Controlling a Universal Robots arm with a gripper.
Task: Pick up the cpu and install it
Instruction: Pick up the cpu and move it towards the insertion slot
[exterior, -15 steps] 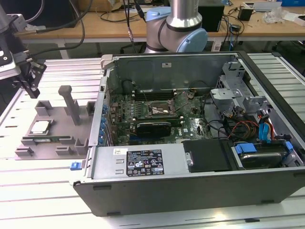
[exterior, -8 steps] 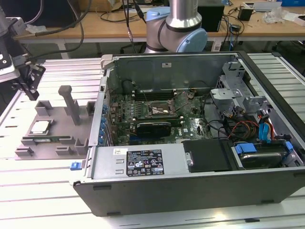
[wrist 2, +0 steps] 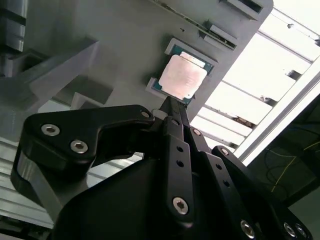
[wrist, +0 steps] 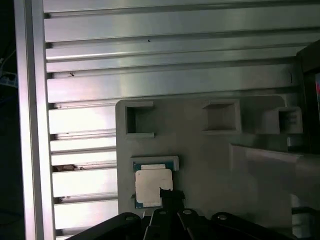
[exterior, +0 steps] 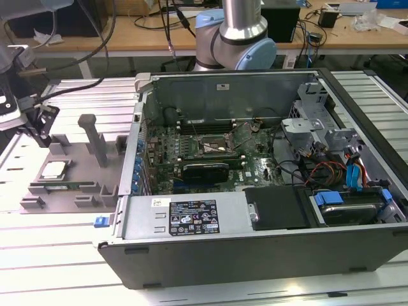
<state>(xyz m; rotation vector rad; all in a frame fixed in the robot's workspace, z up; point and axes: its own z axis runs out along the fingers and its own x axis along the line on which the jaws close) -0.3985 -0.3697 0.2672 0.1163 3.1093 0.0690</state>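
The cpu (exterior: 55, 169), a small square chip with a silvery top, lies flat in a recess of the grey holder tray (exterior: 70, 191) on the exterior view's left. My gripper (exterior: 44, 136) hangs just above the tray's far edge, close behind the chip. In the second wrist view the black fingers (wrist 2: 175, 130) meet in a narrow tip beside the cpu (wrist 2: 182, 76), apart from it and holding nothing. The first wrist view shows the gripper (wrist: 168, 193) at the edge of the cpu (wrist: 153, 186). The dark socket (exterior: 217, 148) sits on the motherboard inside the open computer case (exterior: 191, 220).
Upright grey posts (exterior: 95, 137) rise from the holder tray near the gripper. The ribbed aluminium table (exterior: 51, 255) surrounds the tray. The arm's base (exterior: 236, 38) stands behind the case. Drive cages and cables (exterior: 344, 166) crowd the case on the exterior view's right.
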